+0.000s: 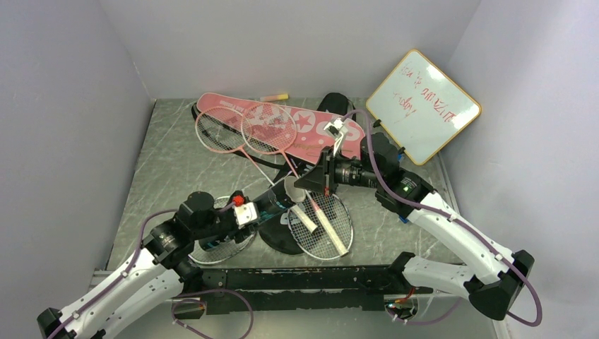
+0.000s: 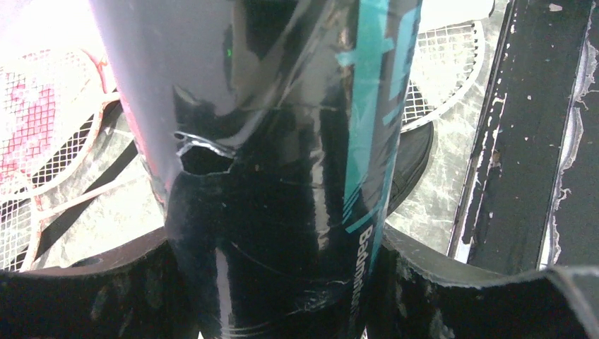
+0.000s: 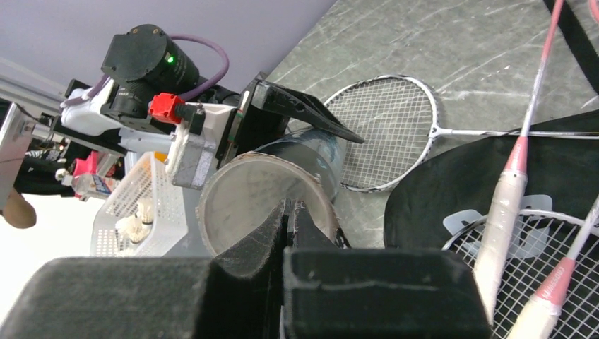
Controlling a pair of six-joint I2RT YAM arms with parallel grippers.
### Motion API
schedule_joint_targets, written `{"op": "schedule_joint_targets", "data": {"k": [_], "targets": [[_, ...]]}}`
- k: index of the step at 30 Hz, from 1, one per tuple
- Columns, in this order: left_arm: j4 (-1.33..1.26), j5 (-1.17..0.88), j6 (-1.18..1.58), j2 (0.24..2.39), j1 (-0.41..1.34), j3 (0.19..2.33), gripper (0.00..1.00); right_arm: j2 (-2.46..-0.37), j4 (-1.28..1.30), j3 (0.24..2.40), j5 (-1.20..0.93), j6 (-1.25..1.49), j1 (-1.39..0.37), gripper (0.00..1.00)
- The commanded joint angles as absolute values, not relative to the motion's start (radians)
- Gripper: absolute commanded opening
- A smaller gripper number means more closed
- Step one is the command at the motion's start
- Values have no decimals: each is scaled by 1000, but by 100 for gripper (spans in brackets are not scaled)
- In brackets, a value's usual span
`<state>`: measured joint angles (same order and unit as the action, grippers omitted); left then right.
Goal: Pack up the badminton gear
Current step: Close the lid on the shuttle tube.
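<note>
- The left arm reaches in low from the near left corner. Its left claw stands wide and clamps the tube across its body, with a dark pad on each side.
- The right arm folds back from the near right, with its forearm pointing left in front of the whiteboard. Its right claw is closed tight with nothing between the fingers. The tips point at the middle of the tube's far end.
- The tube slants from near left to far right over the middle of the surface, above the black cover.
- The tube is a cylinder with a glossy black skin and teal print, creased and torn in one spot. Its end face is round and dull grey-brown. We cannot tell whether that end is capped or open.
- The pink rackets have thin frames and fine string mesh. Their heads lie side by side on the pink cover at the back.
- The pink cover is flat, racket-shaped and printed with white stars.
- A white racket lies near the middle, with two white-taped handles across its head. A second white head lies partly under the left arm.
- The black cover is matte and lies flat.
- The surface is grey with marble-like veins.
</note>
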<state>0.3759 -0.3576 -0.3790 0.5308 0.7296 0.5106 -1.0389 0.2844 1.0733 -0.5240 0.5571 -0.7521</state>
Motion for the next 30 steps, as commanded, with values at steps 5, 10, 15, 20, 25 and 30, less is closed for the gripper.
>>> {"op": "schedule_joint_targets", "data": {"k": [5,10,15,20,25,30], "targets": [[208,-432,-398,538,733,533,36,-1064,280,1089,-523,549,-859,0],[215,-402,-387,549,733,542,36,-1084,284,1131,-513,547,-906,0],[213,-326,-368,528,731,541,36,-1081,340,1128,-469,510,-942,0],[208,-293,-357,512,726,543,36,-1056,407,1104,-434,474,-944,0],[199,-316,-368,492,722,537,36,-1034,452,1066,-330,461,-945,0],[204,-326,-372,493,722,539,36,-1056,456,1064,-251,465,-942,0]]}}
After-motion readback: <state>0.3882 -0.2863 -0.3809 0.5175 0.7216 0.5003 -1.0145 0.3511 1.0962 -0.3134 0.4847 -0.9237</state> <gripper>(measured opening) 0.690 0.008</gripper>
